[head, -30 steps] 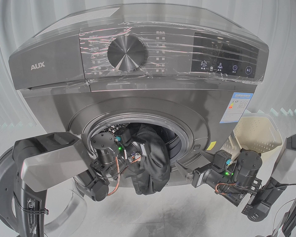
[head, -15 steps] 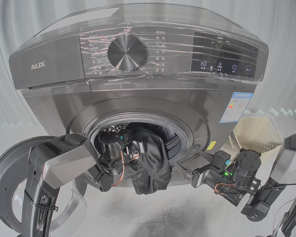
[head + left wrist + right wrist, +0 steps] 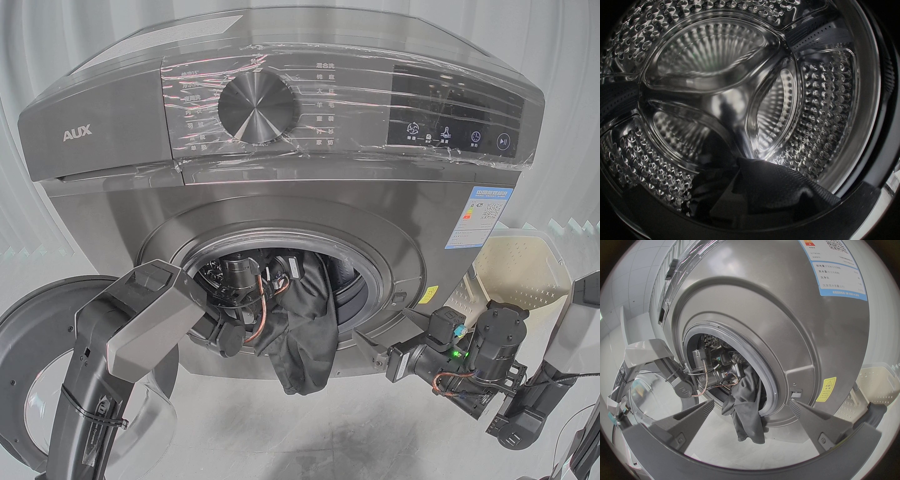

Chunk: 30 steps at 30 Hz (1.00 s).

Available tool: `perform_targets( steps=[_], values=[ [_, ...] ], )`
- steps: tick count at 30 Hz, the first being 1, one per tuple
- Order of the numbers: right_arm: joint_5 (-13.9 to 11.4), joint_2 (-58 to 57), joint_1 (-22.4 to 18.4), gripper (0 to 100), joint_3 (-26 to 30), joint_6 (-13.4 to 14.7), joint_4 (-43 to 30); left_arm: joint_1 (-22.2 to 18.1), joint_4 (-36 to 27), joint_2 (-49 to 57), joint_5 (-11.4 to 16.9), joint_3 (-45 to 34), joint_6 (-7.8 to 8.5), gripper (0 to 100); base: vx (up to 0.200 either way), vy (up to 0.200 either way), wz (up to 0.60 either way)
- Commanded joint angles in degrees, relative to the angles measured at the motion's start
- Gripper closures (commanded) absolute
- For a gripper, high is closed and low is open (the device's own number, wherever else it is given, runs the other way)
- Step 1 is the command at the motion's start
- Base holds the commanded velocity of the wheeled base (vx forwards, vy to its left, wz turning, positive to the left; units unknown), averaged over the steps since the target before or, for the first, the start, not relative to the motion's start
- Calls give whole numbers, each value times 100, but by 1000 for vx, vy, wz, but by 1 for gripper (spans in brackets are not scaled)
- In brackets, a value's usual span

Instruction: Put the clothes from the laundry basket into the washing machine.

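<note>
Head view: my left gripper [image 3: 284, 267] sits inside the mouth of the silver front-loading washing machine [image 3: 281, 200]; I cannot tell its grip. The dark grey garment [image 3: 306, 337] drapes over the rim toward the pale grey floor [image 3: 375, 431]. My right gripper [image 3: 382, 325] is spread wide and empty, near the cream perforated laundry basket [image 3: 525, 269].

The floor [image 3: 350, 431] is pale grey, smooth and faintly glossy. The washing machine [image 3: 281, 187], a silver front-loader, stands on it. Its round door [image 3: 37, 350] is swung open to the robot's left and hangs above the floor. The laundry basket [image 3: 525, 269], cream plastic with small perforations, sits low just beside the machine's right side, set back from its front. Where the basket meets the floor is hidden.
</note>
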State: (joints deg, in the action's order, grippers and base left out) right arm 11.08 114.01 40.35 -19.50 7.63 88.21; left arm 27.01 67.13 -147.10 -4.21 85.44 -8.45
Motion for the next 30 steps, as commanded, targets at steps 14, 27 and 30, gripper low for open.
perform_targets(
  steps=[14,27,30],
  values=[
    [-1,16,-1,0,-9,2,3,-65,-737,-336,-318,807,-359,0,0,0,0],
    [-1,16,-1,0,-9,2,3,6,-772,103,-344,-705,-263,0,0,0,0],
    [-1,16,-1,0,-1,2,3,85,-763,226,-326,-986,-219,0,0,0,0]
  ],
)
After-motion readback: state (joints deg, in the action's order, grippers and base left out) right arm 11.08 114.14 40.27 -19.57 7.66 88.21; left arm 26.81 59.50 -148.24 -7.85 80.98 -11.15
